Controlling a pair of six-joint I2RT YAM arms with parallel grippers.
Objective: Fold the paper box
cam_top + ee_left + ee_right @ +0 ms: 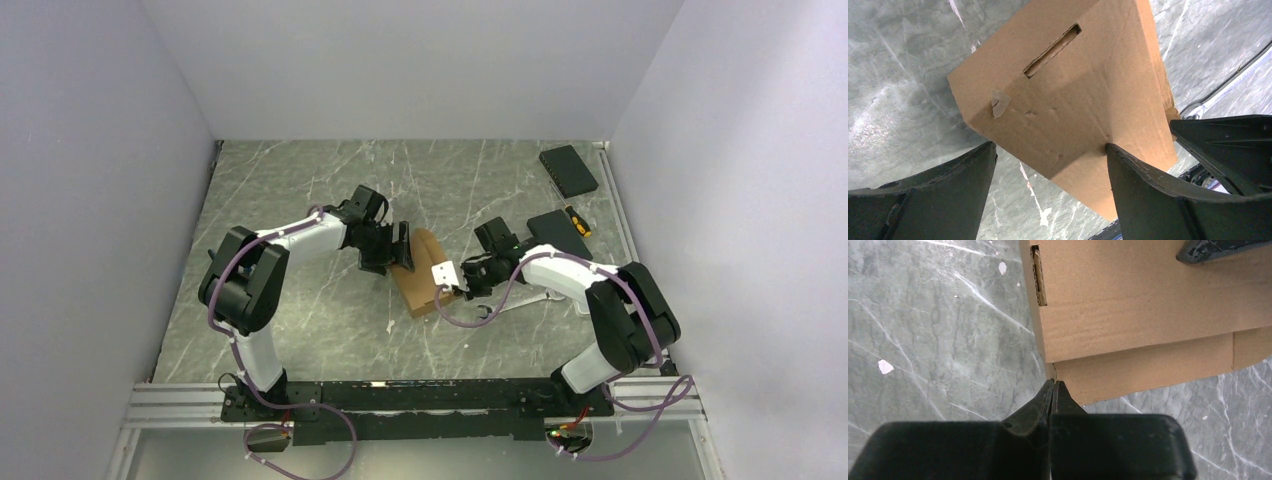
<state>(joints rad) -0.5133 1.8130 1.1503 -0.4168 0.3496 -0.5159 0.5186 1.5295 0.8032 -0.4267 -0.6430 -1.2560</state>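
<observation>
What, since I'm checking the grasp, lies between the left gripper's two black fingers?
In the left wrist view, the plain brown cardboard paper box sits between the fingers of the open left gripper, over the grey marble table.

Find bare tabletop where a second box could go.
Free: grey marble table beyond the left arm; the strip between the brown cardboard box and the near rail. Crowded: around the box; far right, by black flat pads.

Lighting even, diffuse, overhead: white walls [420, 60] bright, marble table [320, 330] mid-grey with faint sheen, soft shadow beneath the paper box [1068, 100], top view sharp, wrist views slightly soft close up.
</observation>
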